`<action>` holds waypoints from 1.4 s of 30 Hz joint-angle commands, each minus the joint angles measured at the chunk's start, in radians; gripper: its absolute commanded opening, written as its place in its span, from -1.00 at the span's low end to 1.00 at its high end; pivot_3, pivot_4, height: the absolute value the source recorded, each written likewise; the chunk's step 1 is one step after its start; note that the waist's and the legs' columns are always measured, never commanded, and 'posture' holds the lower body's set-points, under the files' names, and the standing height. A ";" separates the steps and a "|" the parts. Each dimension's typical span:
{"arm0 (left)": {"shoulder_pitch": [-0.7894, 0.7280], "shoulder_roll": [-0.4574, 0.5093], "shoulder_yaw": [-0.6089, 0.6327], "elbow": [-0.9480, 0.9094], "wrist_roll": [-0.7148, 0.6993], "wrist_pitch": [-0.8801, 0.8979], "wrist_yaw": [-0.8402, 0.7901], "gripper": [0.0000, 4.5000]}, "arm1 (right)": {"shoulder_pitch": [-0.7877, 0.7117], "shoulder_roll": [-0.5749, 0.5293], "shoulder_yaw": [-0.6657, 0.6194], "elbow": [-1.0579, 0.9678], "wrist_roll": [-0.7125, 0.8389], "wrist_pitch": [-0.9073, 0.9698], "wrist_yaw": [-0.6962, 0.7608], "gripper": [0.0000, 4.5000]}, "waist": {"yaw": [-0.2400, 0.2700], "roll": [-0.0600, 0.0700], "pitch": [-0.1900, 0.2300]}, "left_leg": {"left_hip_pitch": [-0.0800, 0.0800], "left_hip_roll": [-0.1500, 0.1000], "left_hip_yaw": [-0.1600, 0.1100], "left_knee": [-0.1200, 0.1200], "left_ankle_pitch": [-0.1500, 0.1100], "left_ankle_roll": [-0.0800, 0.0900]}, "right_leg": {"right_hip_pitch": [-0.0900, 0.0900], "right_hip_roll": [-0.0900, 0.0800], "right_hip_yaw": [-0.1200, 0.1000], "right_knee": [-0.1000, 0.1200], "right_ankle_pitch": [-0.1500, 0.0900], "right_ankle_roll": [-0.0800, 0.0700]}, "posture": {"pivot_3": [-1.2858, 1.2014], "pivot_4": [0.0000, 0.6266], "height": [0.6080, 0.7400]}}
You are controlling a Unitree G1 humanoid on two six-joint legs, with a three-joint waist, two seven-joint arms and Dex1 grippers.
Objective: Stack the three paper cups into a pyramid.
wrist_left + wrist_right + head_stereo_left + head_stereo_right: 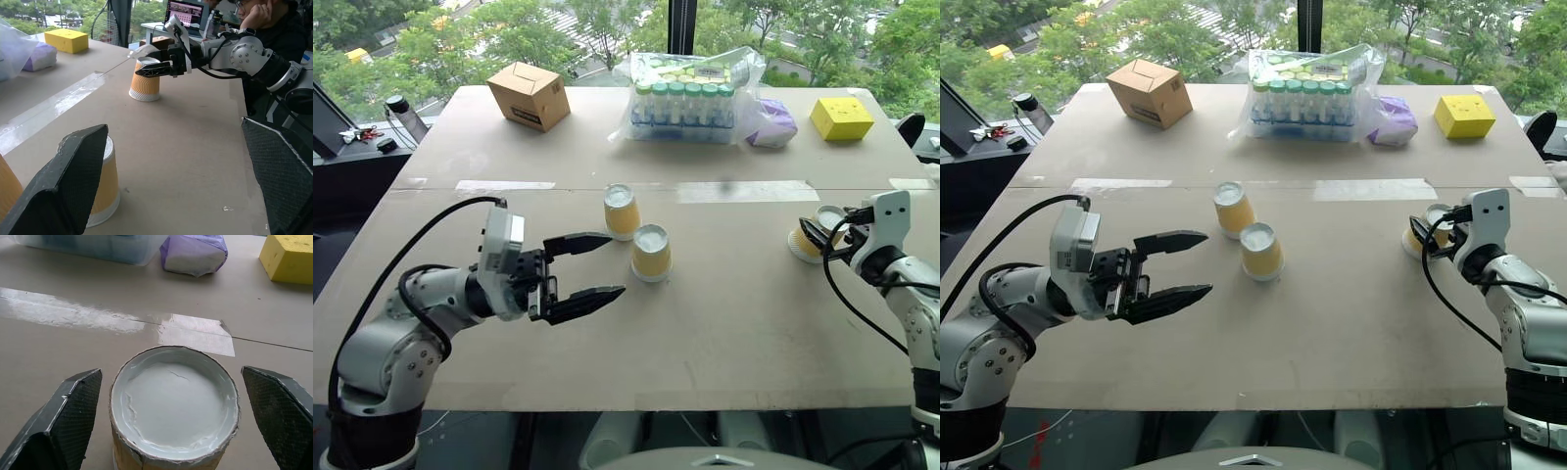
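Right gripper (815,239) is straddling the third paper cup (808,243), fingers apart and not clamped; it wants centring before closing gently. Left gripper (591,267) is gaping beside the two base cups (637,233).

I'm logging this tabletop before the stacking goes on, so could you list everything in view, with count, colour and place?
paper cups: three, yellow-orange with white bases up, upside down; two close together at mid-table, one apart at the right.
cardboard box: one, brown, far left of the table.
bag of vials: one clear bag, green-capped vials, far centre.
purple packet: one, right of the bag.
yellow block: one, far right.
table: one, beige, with clear tape strips across it.
person: one, dark sleeve, seated by a laptop past the table's edge.
left gripper: black, open, left of the pair of cups.
right gripper: black, fingers either side of the lone cup, not touching.
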 commanded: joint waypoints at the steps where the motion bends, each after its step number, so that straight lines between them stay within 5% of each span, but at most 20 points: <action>1: 0.016 0.008 0.038 -0.041 -0.023 -0.025 -0.001 1.00 | -0.018 -0.004 -0.022 -0.017 0.014 -0.008 0.006 0.37 | 0.000 0.000 0.000 | 0.000 0.000 0.000 0.000 0.000 0.000 | 0.000 0.000 0.000 0.000 0.000 0.000 | 0.03 -0.52 1.00; 3: 0.026 0.007 0.045 -0.040 -0.019 -0.030 -0.002 1.00 | -0.019 -0.008 -0.019 -0.019 0.015 -0.015 0.014 0.02 | 0.000 0.000 0.000 | 0.000 0.000 0.000 0.000 0.000 0.000 | 0.000 0.000 0.000 0.000 0.000 0.000 | 0.03 -0.52 1.00; 10: 0.107 -0.031 0.094 0.003 0.003 -0.102 -0.014 1.00 | -0.040 -0.028 0.053 -0.204 0.189 0.048 0.201 0.02 | -0.011 0.002 0.001 | 0.000 0.000 0.000 -0.001 0.000 0.000 | 0.000 0.000 0.001 -0.001 0.000 0.000 | 0.03 -0.52 1.00; 20: 0.187 -0.009 0.159 0.061 -0.016 -0.116 -0.091 1.00 | -0.152 0.001 0.409 -0.273 0.088 0.042 0.269 0.02 | -0.022 0.001 0.001 | 0.000 0.001 -0.001 -0.003 0.000 0.000 | -0.001 0.000 -0.001 -0.003 0.000 0.000 | 0.03 -0.52 1.00; 42: 0.277 -0.011 0.191 -0.008 -0.028 -0.120 -0.079 1.00 | -0.234 0.050 0.556 -0.104 -0.061 -0.113 0.406 0.02 | -0.023 0.001 0.001 | -0.001 0.001 -0.001 -0.004 0.000 0.000 | -0.002 0.000 -0.001 -0.003 0.000 0.000 | 0.03 -0.52 1.00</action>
